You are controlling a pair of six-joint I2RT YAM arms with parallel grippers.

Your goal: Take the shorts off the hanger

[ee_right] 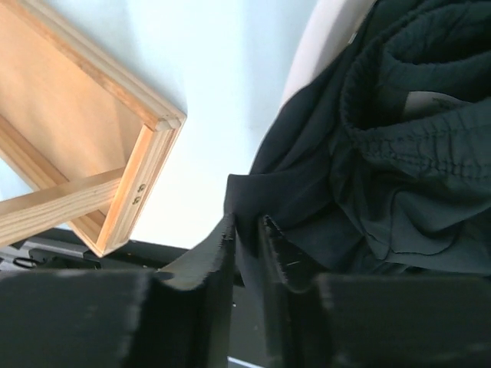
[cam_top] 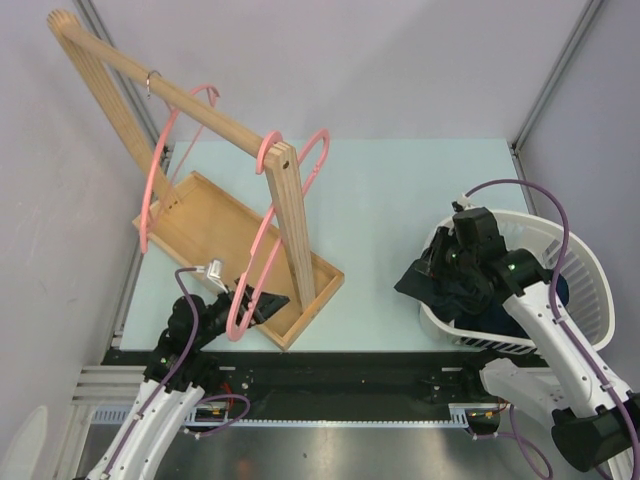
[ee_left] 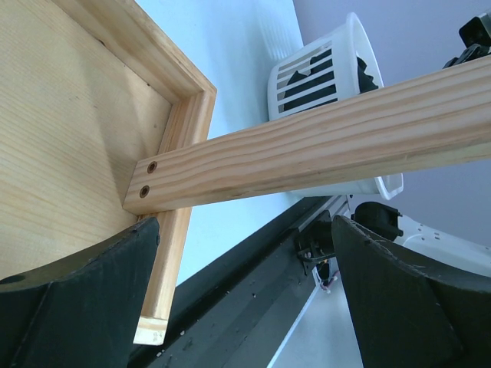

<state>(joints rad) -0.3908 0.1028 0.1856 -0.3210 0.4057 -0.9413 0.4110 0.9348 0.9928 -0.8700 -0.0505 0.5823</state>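
My right gripper [ee_right: 247, 226] is shut on a fold of the blackish dark green shorts [ee_right: 399, 153]. It holds them over the near-left rim of the white basket [cam_top: 590, 262], where the cloth [cam_top: 425, 280] drapes over the edge. A bit of navy cloth [cam_top: 560, 290] shows inside the basket. Two bare pink hangers [cam_top: 262, 235] hang on the wooden rack's rail [cam_top: 200, 105]. My left gripper [cam_top: 262, 303] is open and empty next to the lower end of the nearest hanger. In the left wrist view the gripper [ee_left: 245, 230] has its fingers wide apart below the rack's post [ee_left: 307, 153].
The rack stands in a wooden tray [cam_top: 200, 225] on the left of the pale table, with its upright post [cam_top: 295, 230] near the tray's front corner. The basket [ee_left: 307, 77] stands at the right edge. A black rail runs along the table's near edge.
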